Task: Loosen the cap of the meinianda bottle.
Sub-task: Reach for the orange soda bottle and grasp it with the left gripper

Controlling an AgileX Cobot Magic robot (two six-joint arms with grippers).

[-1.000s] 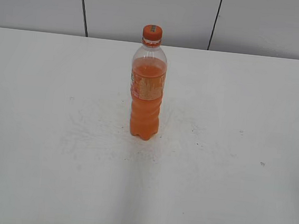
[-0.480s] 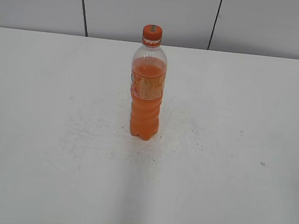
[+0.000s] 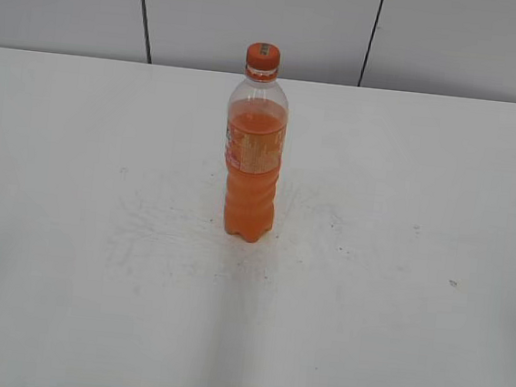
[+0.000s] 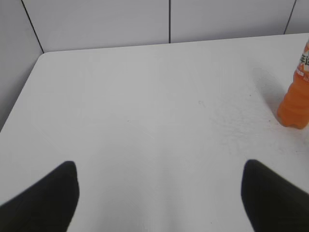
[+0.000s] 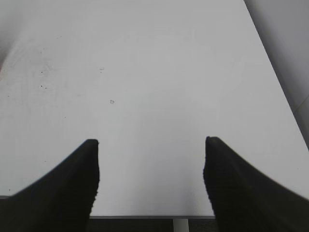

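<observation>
Standing upright mid-table [image 3: 65,303], meinianda bottle [image 3: 253,170], cap [image 3: 263,59] on

In the left wrist view the bottle [image 4: 294,104] is cut off by the right edge, showing only its lower body and a sliver of label, with the cap out of frame. The label [image 3: 255,147] print is too small to read in the exterior view. Both wrist views crop each gripper to two dark fingertips [image 4: 46,200] [image 5: 63,186].

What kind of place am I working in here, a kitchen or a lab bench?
Most likely a lab test bench: a bare white table backed by plain grey wall panels, with only the meinianda bottle standing on it.
</observation>
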